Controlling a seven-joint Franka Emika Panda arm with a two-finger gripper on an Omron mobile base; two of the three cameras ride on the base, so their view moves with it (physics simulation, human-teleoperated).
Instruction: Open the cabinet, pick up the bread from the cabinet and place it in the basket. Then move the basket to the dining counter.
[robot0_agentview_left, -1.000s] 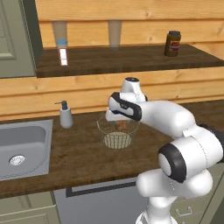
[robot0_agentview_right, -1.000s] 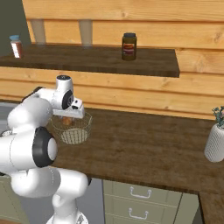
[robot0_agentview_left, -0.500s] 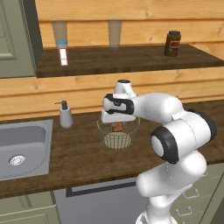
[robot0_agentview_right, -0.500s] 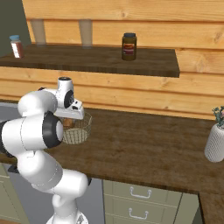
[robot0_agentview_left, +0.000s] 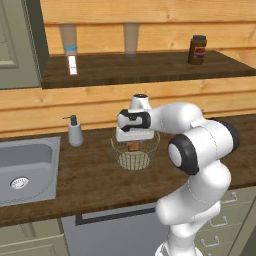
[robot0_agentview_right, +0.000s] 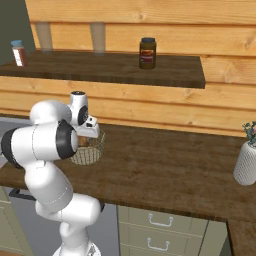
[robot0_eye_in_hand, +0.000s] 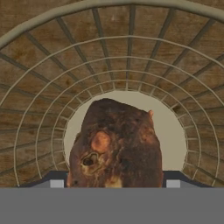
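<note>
In the left base view we see only a sliver of the bread (robot0_agentview_left: 133, 145) under the white hand; the gripper (robot0_agentview_left: 134, 144) itself is sunk in the basket (robot0_agentview_left: 135, 156), so we cannot read how its jaws stand there. In the right base view the arm's dark joint covers the basket's (robot0_agentview_right: 90, 152) left side. In the hand view the bread's (robot0_eye_in_hand: 116, 146) lower end is cut off, and the fingertips (robot0_eye_in_hand: 56, 181) show only as slivers beside it. The bread is held above the basket's (robot0_eye_in_hand: 183, 131) tan base. The jar's (robot0_agentview_left: 197, 49) label is too small to read.
</note>
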